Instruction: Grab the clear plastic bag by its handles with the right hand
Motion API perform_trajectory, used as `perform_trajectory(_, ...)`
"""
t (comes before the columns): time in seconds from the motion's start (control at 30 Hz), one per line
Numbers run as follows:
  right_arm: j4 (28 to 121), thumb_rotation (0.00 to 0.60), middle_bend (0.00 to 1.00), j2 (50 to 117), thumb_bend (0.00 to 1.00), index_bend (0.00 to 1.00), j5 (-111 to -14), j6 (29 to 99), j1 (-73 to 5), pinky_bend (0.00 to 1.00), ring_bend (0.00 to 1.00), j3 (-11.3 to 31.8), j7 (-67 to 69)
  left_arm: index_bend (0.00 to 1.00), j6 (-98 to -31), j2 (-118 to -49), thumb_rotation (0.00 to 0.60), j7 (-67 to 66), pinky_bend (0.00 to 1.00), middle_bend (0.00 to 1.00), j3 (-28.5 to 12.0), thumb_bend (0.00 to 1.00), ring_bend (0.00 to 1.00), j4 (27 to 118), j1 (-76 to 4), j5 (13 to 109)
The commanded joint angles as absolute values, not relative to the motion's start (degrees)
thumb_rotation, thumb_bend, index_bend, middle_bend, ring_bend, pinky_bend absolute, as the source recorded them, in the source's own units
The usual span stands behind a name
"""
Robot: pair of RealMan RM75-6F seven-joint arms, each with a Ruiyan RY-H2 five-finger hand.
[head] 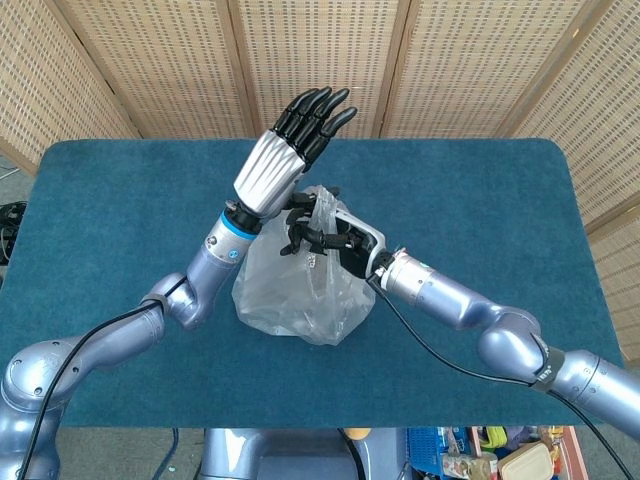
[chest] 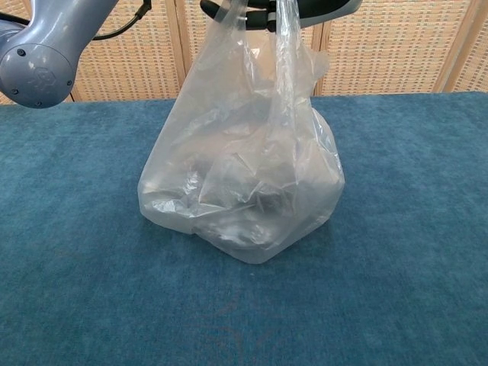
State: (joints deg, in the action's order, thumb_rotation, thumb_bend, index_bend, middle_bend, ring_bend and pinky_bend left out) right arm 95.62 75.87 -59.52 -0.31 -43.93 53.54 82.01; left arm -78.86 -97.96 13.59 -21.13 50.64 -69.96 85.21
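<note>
A clear plastic bag (head: 300, 295) with crumpled contents stands on the blue table, mid-frame in the head view. It fills the centre of the chest view, where the bag (chest: 244, 183) has its handles (chest: 288, 53) drawn up taut to the top edge. My right hand (head: 322, 236) sits on top of the bag, dark fingers curled around the gathered handles (head: 327, 205). My left hand (head: 278, 165) is raised just behind and left of the bag, fingers straight and apart, holding nothing. In the chest view only a dark sliver of the right hand (chest: 259, 9) shows.
The blue cloth table (head: 480, 200) spreads wide on both sides of the bag. My left forearm (head: 215, 255) slants close along the bag's left side. A wicker screen (head: 320, 50) stands behind the table. Cluttered items (head: 500, 460) lie below the near right edge.
</note>
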Motion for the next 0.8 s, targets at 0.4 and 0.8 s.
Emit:
perform_trajectory(0.4, 91.71, 0.600, 0.75, 79.18, 1.00, 0.57, -49.69, -10.16, -41.50, 0.64, 0.73, 59.74, 67.21, 0.00, -76.90, -95.69, 0.600, 14.66, 0.07, 0.00, -19.98, 0.03, 0.00, 52.85, -68.73, 85.03)
perform_trajectory(0.8, 89.87, 0.600, 0.76, 79.11, 1.00, 0.57, -42.60, -13.40, -41.69, 0.64, 0.74, 60.14, 59.00, 0.00, -72.30, -89.36, 0.482, 15.87, 0.03, 0.00, -18.11, 0.00, 0.00, 59.43, -66.96, 85.17)
